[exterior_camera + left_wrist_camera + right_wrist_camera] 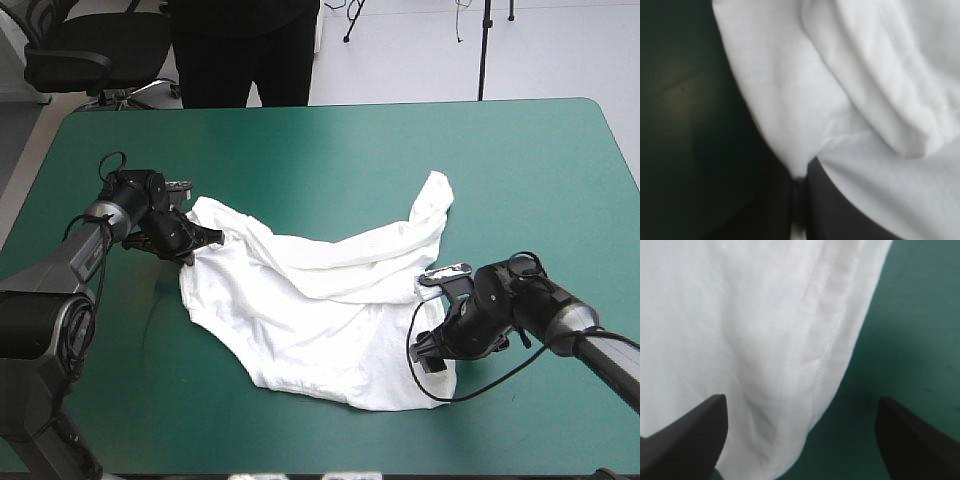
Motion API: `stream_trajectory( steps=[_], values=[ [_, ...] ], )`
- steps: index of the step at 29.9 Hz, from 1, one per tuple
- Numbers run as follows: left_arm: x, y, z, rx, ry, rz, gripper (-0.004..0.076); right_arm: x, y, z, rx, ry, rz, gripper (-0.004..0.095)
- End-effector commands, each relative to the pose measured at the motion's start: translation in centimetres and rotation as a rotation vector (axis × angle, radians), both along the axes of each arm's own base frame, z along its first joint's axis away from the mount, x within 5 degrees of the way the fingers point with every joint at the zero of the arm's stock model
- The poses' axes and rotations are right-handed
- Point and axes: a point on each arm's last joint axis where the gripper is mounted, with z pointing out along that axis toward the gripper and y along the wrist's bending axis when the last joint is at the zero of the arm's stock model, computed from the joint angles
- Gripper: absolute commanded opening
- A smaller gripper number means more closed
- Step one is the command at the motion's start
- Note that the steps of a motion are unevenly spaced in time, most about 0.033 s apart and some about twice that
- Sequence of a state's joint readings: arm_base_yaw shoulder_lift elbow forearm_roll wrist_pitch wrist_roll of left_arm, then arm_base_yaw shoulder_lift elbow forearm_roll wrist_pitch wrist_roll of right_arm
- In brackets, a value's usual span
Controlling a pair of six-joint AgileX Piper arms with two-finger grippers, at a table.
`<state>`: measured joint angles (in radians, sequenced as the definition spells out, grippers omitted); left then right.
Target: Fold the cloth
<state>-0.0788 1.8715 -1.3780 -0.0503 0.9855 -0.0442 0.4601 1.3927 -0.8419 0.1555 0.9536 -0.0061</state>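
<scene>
Your T-shirt point(320, 310) lies loosely spread and rumpled across the middle of the desk point(400, 150), white against the teal-green cover, with deep folds running across its far half and one narrow part reaching out toward the desk's far right. Your left end effector point(205, 238) sits at the garment's left far corner, low on the cover. In the left wrist view its black fingers point(840, 210) meet almost in a point point(800, 175) with a thin sliver of white cloth pinched between them, so it is clamped on the T-shirt point(850, 100), and a thick rolled fold lies just ahead of the grip. Your right end effector point(437, 348) is at the garment's near right edge. In the right wrist view its fingers point(695, 435) stand wide apart point(801, 400) and grip nothing. The stitched hem of the T-shirt point(740, 330) runs between them. One finger is over the cloth, the other over the bare desk point(910, 330) beside the hem.
</scene>
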Motion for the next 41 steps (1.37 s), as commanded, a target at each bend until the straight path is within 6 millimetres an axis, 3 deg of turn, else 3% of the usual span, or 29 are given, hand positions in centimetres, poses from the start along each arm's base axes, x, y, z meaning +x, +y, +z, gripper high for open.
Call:
stream_trajectory(
  steps=[1,4,7,13,19,22,26,31,37,41],
  values=[
    [0.2,-0.1,1.6,-0.012,-0.07,0.006,-0.0009,0.6,0.7,-0.2,-0.015,-0.022,0.019,0.0742],
    [0.2,0.0,1.6,-0.008,-0.07,-0.001,-0.0009,0.9,1.1,-1.3,-0.04,0.006,0.029,0.0715],
    [0.2,0.0,1.6,-0.005,-0.071,-0.009,-0.0009,0.9,1.5,-1.9,-0.055,0.02,0.049,0.0548],
    [0.3,-0.1,1.6,-0.009,-0.081,-0.007,-0.0009,0.5,2.4,-2.0,-0.057,0.016,0.123,-0.0021],
    [0.3,-0.1,1.7,-0.008,-0.09,-0.012,-0.0009,0.2,2.7,-1.9,-0.049,0.026,0.133,-0.0017],
    [0.1,-0.1,2.6,-0.01,-0.097,-0.025,-0.0009,0.1,2.5,-0.8,-0.051,0.003,0.135,-0.0017],
    [-0.8,0.0,5.4,-0.011,-0.149,-0.04,-0.0009,0.3,2.0,3.2,-0.061,-0.105,0.118,-0.0017],
    [-3.0,-0.4,10.5,-0.075,-0.262,-0.063,-0.0009,0.2,1.3,11.2,-0.013,-0.284,0.074,-0.0017],
    [-7.5,-1.0,18.5,-0.195,-0.472,-0.096,-0.0009,-1.6,0.3,20.9,0.142,-0.514,0.016,-0.0017],
    [-11.0,-1.2,24.9,-0.251,-0.665,-0.122,-0.0009,-3.4,-0.9,27.8,0.274,-0.729,-0.003,-0.0017]
  ],
)
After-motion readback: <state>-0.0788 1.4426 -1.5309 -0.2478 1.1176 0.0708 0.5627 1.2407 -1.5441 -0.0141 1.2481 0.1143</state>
